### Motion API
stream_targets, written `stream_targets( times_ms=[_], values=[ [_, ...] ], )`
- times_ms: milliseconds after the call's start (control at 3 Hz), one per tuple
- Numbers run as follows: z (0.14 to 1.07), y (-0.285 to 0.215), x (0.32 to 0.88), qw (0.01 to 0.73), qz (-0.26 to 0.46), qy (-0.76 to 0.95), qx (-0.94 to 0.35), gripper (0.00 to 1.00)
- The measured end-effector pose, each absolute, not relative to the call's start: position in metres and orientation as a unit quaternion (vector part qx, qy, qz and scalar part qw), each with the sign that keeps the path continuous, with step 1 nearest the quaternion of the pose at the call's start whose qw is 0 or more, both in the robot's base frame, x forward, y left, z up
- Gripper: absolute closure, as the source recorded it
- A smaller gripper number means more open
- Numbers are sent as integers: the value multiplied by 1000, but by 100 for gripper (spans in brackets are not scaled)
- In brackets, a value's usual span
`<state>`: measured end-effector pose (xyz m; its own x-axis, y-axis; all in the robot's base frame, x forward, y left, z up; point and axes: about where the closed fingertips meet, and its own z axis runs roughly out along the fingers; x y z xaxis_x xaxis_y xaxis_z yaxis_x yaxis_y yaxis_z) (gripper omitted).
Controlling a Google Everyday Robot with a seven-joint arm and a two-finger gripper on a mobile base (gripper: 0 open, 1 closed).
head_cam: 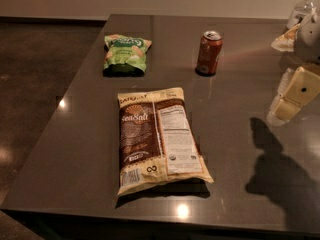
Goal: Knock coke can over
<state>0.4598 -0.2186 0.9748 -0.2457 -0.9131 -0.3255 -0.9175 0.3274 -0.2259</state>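
Observation:
The coke can [209,52] is a small dark-red can with a silver top. It stands upright at the far middle of the dark table [75,154]. My gripper [295,95] shows at the right edge as cream-coloured parts, held above the table to the right of the can and nearer to me. It is well apart from the can and holds nothing that I can see. Its shadow falls on the table below it.
A green chip bag [126,53] lies at the far left, left of the can. A large brown and cream snack bag [157,138] lies flat in the middle, nearer than the can. The table's left edge drops to a dark floor [35,74].

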Motion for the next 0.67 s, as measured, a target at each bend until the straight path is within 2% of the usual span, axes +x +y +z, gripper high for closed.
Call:
stream_targets(
  times_ms=[667],
  values=[
    [963,-205,529,269,33,823,-499,0]
  ],
)
